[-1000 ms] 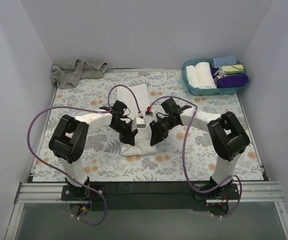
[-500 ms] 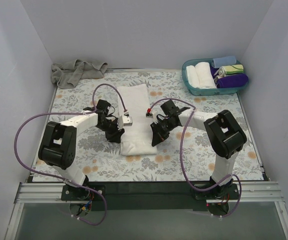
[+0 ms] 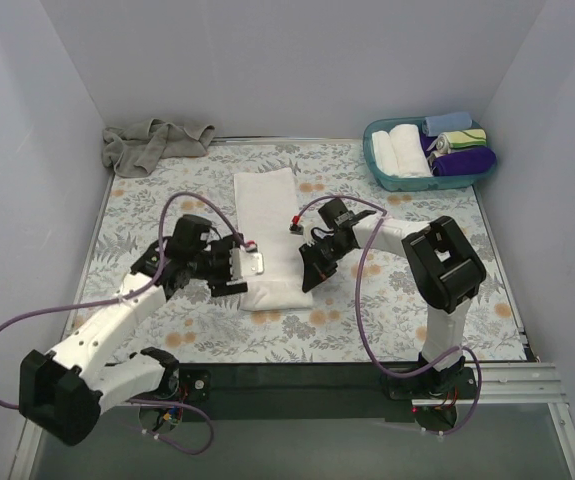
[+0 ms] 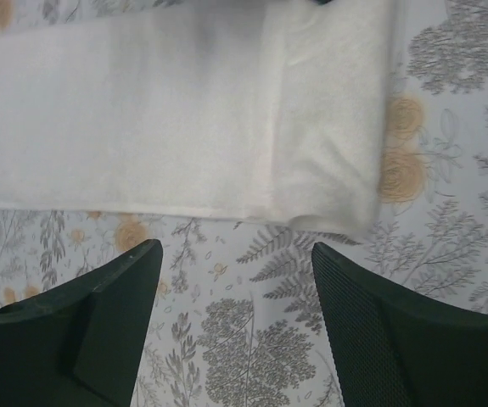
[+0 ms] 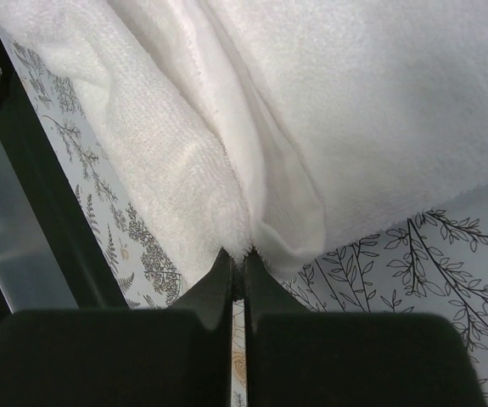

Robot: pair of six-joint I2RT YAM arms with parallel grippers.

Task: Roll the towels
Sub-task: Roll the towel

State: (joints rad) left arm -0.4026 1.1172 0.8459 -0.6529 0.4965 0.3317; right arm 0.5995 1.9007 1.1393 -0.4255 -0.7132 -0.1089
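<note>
At mid-surface (image 3: 407, 310), the white towel (image 3: 265, 205) lay lengthwise, its near end partly rolled. Right jaws pinched shut on the roll's right edge; left jaws stood wide apart, empty, just beside its left edge. Grey-beige towel (image 3: 152, 143) lay crumpled far left.

Overhead plus wrist close-ups; shared towel (image 3: 265, 205)

Left arm (image 3: 117, 320), right arm (image 3: 407, 235): white shells, bulky black joint housings, purple cable (image 3: 195, 194) looping along each. Left end effector (image 4: 235, 250), right end effector (image 5: 237, 254): matte black fingers. Red plug (image 3: 294, 222) at right wrist.
</note>
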